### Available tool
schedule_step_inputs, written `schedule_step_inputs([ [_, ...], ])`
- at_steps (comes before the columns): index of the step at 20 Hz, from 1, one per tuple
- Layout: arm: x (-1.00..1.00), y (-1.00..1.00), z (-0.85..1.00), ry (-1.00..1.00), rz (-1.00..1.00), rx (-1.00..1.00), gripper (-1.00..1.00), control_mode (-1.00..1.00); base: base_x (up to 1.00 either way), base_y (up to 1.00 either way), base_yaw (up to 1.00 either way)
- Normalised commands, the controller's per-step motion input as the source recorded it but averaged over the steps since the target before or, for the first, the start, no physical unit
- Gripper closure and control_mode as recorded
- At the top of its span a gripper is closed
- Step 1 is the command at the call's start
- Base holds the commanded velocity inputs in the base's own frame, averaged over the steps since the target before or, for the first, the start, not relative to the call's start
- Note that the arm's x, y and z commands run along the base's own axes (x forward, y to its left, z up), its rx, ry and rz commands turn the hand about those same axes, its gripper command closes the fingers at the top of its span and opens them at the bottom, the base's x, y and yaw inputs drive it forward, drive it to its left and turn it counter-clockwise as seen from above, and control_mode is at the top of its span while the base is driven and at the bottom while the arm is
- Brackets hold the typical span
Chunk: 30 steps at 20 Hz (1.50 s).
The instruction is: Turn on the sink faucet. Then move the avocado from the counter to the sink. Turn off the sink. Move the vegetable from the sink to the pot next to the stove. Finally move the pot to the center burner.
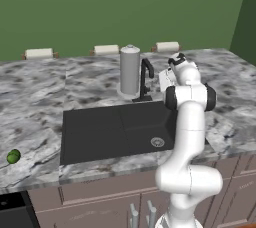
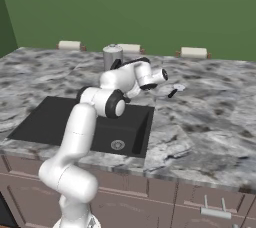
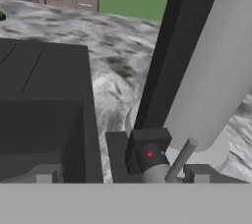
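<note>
- Behind my arm in the left base view, my pincer (image 3: pixel 123 175) is hidden; the hand view's lower edge shows its tips spread wide, holding nothing.
- One sink faucet (image 3: pixel 162 66), one grey canister (image 1: pixel 129 70), one avocado (image 1: pixel 13 156) at lower left on the counter (image 1: pixel 35 102).

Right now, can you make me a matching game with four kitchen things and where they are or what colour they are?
Things:
1. avocado
2. sink
3. grey canister
4. sink faucet

Clues:
A. tall and pale, standing behind the basin
B. slim and black, with a curved spout
C. small and green, on the counter far left of the basin
D. wide black basin with a round silver drain

Pairs: 1-C, 2-D, 3-A, 4-B
</note>
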Motion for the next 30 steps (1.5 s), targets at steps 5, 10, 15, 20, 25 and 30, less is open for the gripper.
schedule_step_inputs([
  [5, 0.09, -0.07, -0.04, 0.0, -0.02, 0.0, -1.0, -1.0, 0.0, 0.0, 0.0],
  [10, 0.39, 0.0, -0.03, 0.0, 0.0, 0.0, -1.0, -1.0, 0.0, 0.0, 0.0],
  [15, 0.39, 0.0, -0.05, 0.0, 0.0, 0.01, -1.0, -1.0, 0.0, 0.0, 0.0],
  [20, 0.22, -0.01, -0.08, 0.0, 0.0, 0.01, -1.0, -1.0, 0.0, 0.0, 0.0],
  [25, 0.21, 0.0, -0.07, 0.0, 0.0, 0.0, -1.0, -1.0, 0.0, 0.0, 0.0],
  [30, 0.06, 0.0, -0.01, 0.0, 0.0, 0.01, -1.0, -1.0, 0.0, 0.0, 0.0],
])
